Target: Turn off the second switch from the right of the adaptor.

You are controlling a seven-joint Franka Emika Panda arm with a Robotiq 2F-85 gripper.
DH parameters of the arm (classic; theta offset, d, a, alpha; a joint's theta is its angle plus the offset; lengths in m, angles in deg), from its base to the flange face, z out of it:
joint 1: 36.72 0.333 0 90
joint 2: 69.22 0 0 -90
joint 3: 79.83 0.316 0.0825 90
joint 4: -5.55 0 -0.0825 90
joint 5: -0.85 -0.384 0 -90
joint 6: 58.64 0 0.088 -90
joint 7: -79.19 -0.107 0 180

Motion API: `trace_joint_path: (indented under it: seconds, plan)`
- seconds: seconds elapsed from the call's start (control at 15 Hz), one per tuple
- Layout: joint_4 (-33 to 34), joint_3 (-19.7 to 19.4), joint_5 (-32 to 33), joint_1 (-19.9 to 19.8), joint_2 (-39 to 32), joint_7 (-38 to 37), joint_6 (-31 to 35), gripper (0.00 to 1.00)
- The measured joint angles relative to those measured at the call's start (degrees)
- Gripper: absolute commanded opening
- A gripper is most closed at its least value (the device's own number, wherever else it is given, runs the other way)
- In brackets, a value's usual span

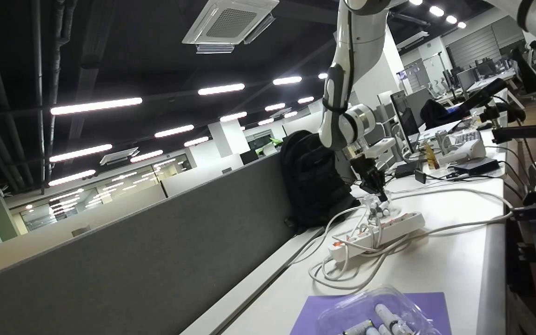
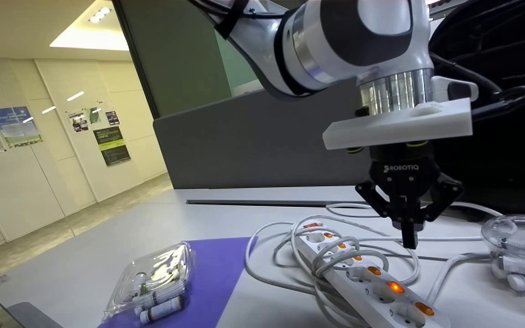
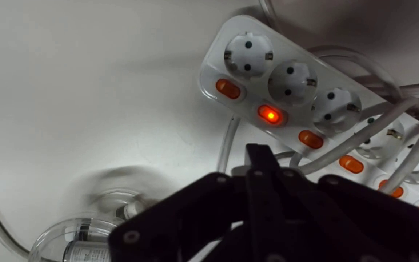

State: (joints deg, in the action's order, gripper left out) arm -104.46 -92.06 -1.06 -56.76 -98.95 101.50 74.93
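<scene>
The adaptor, a long white power strip (image 1: 405, 226) (image 2: 397, 304) (image 3: 253, 91), lies on the desk with a row of sockets and orange switches. One switch (image 3: 270, 115) (image 2: 395, 287) glows bright; it is second from the strip's near end in the wrist view. The end switch (image 3: 227, 88) and the third switch (image 3: 310, 139) are unlit. My gripper (image 3: 258, 153) (image 2: 409, 234) (image 1: 382, 195) is shut and empty, pointing down. It is above the desk, apart from the strip. In the wrist view its tips appear just beside the strip's switch-side edge, below the glowing switch.
White cables (image 2: 285, 286) loop over and around the strip's middle. A clear round container (image 2: 522, 269) (image 3: 86, 236) with small bottles stands near the gripper. A purple sheet (image 2: 226, 259) bears a clear plastic box (image 2: 153, 278). A black backpack (image 1: 314, 181) leans on the grey partition (image 1: 179, 242).
</scene>
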Motion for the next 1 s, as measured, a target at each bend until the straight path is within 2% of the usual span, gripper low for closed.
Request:
trace_joint_path:
  seconds: [0.33,1.0]
  plan:
    - [-1.91,1.60,0.92,0.04,-1.44,0.00,5.17,0.00]
    - [-4.68,1.94,1.36,-0.31,-2.84,0.03,7.56,0.00]
